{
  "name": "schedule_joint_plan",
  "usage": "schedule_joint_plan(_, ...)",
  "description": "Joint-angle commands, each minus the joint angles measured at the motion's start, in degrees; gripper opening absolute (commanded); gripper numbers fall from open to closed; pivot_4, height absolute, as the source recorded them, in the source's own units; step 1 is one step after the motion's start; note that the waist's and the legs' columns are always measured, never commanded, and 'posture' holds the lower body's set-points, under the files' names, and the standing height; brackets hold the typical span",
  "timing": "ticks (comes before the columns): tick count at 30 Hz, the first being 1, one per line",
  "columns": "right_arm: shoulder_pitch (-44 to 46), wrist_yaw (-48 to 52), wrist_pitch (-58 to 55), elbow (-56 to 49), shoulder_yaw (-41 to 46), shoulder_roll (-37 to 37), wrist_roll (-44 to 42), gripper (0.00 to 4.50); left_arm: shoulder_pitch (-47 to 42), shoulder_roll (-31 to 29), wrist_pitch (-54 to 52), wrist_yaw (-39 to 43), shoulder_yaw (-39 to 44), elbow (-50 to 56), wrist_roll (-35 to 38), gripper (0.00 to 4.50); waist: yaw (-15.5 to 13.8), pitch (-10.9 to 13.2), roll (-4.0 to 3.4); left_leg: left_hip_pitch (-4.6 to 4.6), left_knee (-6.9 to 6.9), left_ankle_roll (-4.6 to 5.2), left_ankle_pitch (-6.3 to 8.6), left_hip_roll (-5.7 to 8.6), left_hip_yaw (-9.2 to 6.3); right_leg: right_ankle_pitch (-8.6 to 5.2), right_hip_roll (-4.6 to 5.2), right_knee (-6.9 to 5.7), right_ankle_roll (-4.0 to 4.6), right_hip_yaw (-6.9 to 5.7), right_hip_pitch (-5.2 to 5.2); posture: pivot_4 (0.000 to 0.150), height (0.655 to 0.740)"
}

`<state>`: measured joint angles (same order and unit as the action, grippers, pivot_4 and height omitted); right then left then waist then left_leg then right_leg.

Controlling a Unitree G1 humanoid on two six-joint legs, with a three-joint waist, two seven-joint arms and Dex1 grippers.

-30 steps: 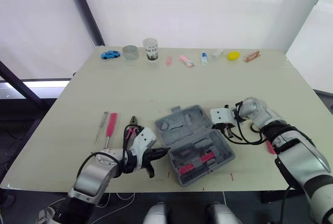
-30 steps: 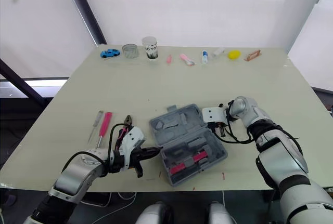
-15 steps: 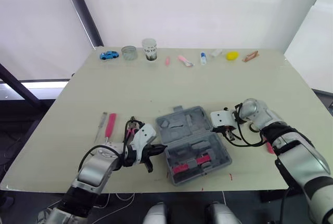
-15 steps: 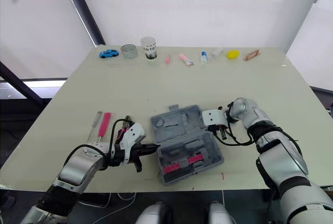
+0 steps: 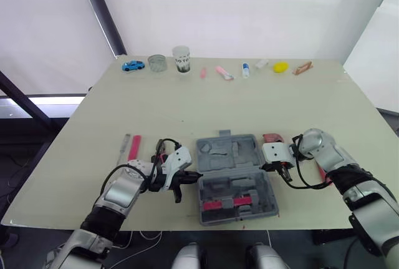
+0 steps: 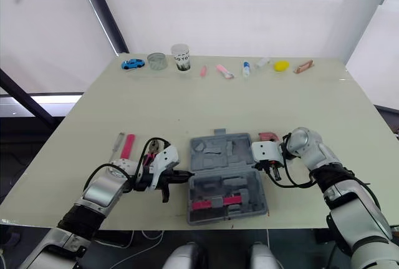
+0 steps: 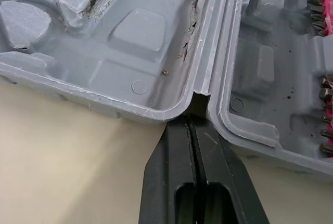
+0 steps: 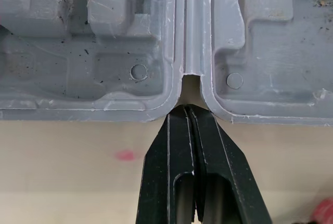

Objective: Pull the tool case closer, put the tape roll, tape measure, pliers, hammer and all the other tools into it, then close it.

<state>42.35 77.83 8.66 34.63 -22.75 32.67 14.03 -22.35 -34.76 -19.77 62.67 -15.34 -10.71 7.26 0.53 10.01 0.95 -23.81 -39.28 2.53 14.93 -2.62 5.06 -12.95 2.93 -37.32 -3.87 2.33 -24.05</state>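
Case (image 5: 232, 156) lies open between left pincer (image 7: 193, 118) and right pincer (image 8: 186, 110).

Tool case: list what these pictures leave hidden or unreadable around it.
- Red item behind the right gripper: partly covered by it in the eye views, kind unclear.
- Pink tool: mostly under the right forearm.
- Cup lettering: too small.
- Tool case trays: cut off by both wrist views' edges.

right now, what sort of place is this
Probably a robot test lab: a plain table backed by white screens, an open tool case, and unrelated props such as a toy car and cup lined along the far edge.
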Motion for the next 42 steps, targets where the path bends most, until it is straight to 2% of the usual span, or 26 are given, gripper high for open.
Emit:
schedule_joint_plan(1,-2.46,1.03,-2.26,-4.76,0.70,0.98,-2.01,0.02,-1.49,1.91,3.10,1.81,-2.15,-0.35,-0.69,0.00,-0.02,0.00,0.00,0.00,0.00,0.00,0.00,0.00,0.00,0.00,0.00,0.01,0.00,0.00,0.00,0.150,0.7400)
schedule_joint_plan(13,-8.48,0.49,-7.76,-12.99,2.71,5.06,-4.19,0.02,-3.41,4.32,6.36,3.94,-2.72,-4.50,-2.90,0.00,-0.31,-0.01,0.01,0.00,-0.06,0.16,0.09,0.04,-0.06,0.00,0.00,0.01,-0.01,-0.01,0.06,0.150,0.7400)
schedule_joint_plan(24,-9.66,0.16,-9.47,-15.16,2.38,5.53,-4.83,0.02,-3.45,5.12,7.80,4.89,-2.70,-5.96,-4.07,0.00,-0.28,-0.02,0.02,0.00,-0.07,0.17,0.09,0.04,-0.08,0.00,0.00,0.01,-0.01,-0.01,0.06,0.150,0.7400)
schedule_joint_plan(42,-14.29,1.43,-13.86,-22.35,1.80,6.97,-6.82,0.02,3.00,3.30,4.24,5.23,-3.08,2.33,-3.47,0.00,0.08,-0.05,0.03,0.04,-0.07,0.18,0.10,0.03,-0.10,-0.01,0.00,0.01,-0.01,-0.01,0.08,0.150,0.7400)
